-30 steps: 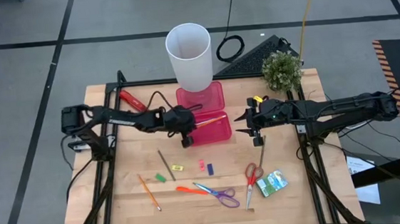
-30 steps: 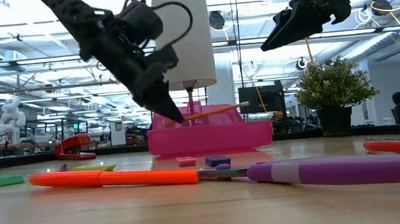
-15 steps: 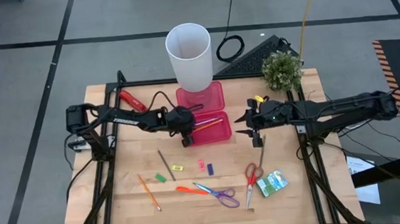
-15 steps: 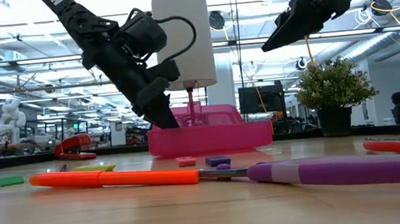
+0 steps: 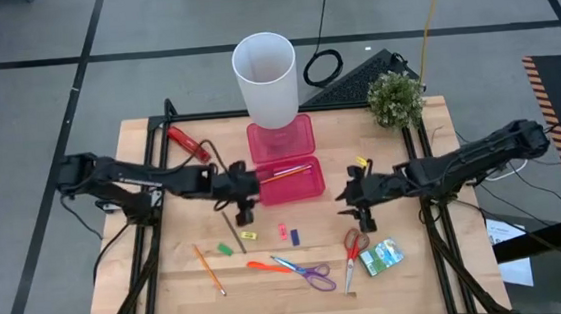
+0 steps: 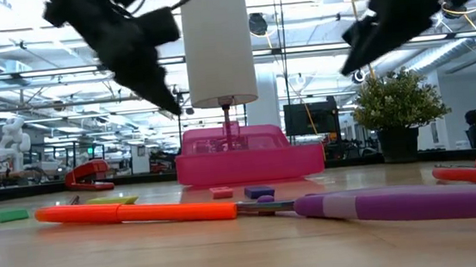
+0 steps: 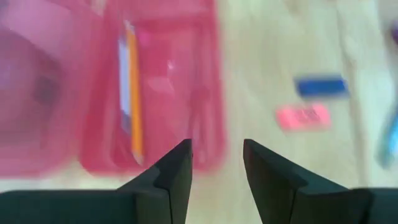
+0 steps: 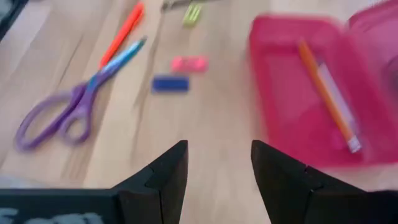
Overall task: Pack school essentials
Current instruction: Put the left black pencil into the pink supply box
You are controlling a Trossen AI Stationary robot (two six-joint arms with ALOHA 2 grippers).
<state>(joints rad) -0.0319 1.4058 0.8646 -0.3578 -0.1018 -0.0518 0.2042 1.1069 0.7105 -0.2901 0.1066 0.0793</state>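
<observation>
Both arms have pulled back from the pink box since half a second ago: the left gripper, which was down at the box's front edge, is now raised over the bare table just left of the box, and the right gripper has drawn back toward the near side of the table, above the red scissors.

On the left of the table an orange pencil lies slanted, with a green eraser beside it and a brown pencil just below the left gripper. Its jaws are spread, with nothing between them. Near the middle sit a yellow eraser, a pink eraser and a blue eraser, and closer to the front edge an orange pen touches the purple scissors. Another orange pencil lies inside the pink box, in its front tray, along its length. A lamp with a tall white shade stands behind the box.

The right gripper's jaws are likewise spread and empty. A green-and-white packet lies just right of the red scissors.
</observation>
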